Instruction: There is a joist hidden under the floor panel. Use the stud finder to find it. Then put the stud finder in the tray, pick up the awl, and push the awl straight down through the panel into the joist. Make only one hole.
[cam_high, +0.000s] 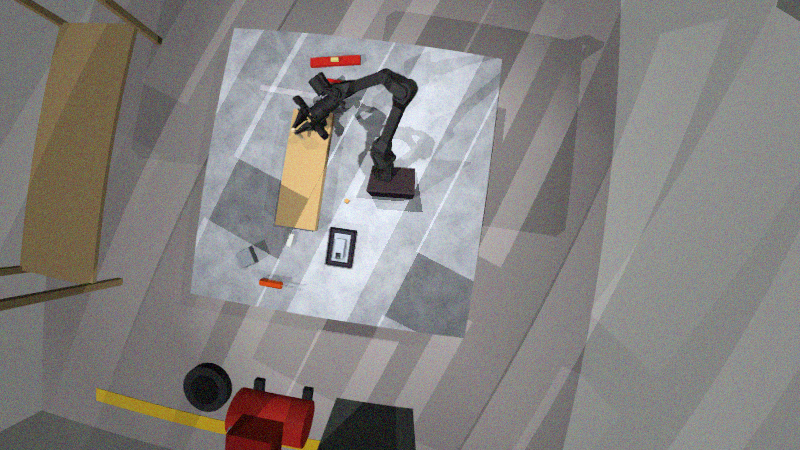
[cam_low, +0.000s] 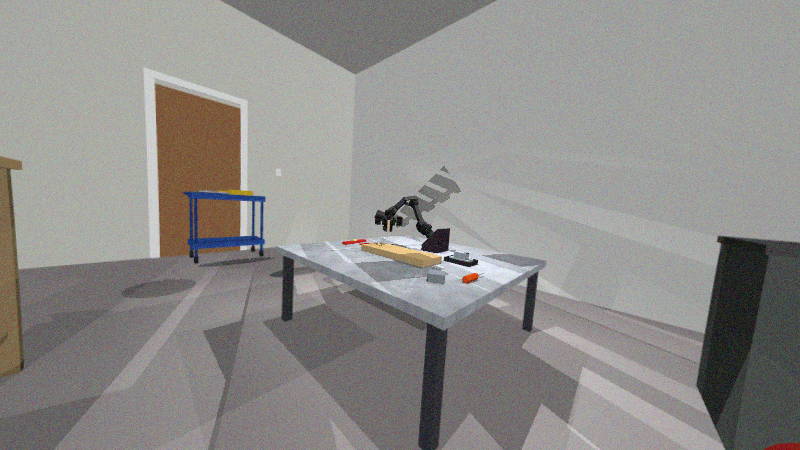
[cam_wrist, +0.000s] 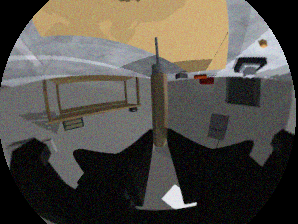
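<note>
My gripper (cam_high: 295, 129) (cam_low: 388, 221) (cam_wrist: 159, 132) is shut on the awl's wooden handle. The awl (cam_low: 388, 226) (cam_wrist: 159, 107) hangs upright in the exterior view, above the far end of the floor panel, with a visible gap below. Its thin metal shaft points away from the fingers in the wrist view. The floor panel (cam_high: 302, 184) (cam_low: 402, 254) (cam_wrist: 195, 30) is a long tan board lying on the table. The joist is hidden. The stud finder (cam_high: 340, 246) (cam_low: 460, 255), a grey block, sits in the black-rimmed tray (cam_high: 330, 247) (cam_low: 463, 261) (cam_wrist: 240, 65).
A red level (cam_high: 335, 60) (cam_low: 354, 241) lies beyond the panel's far end, with a smaller red thing (cam_high: 333, 81) near it under the arm. A grey block (cam_high: 246, 256) (cam_low: 435, 276), a white piece (cam_high: 289, 240) and an orange-handled tool (cam_high: 270, 283) (cam_low: 470, 277) lie off the near end.
</note>
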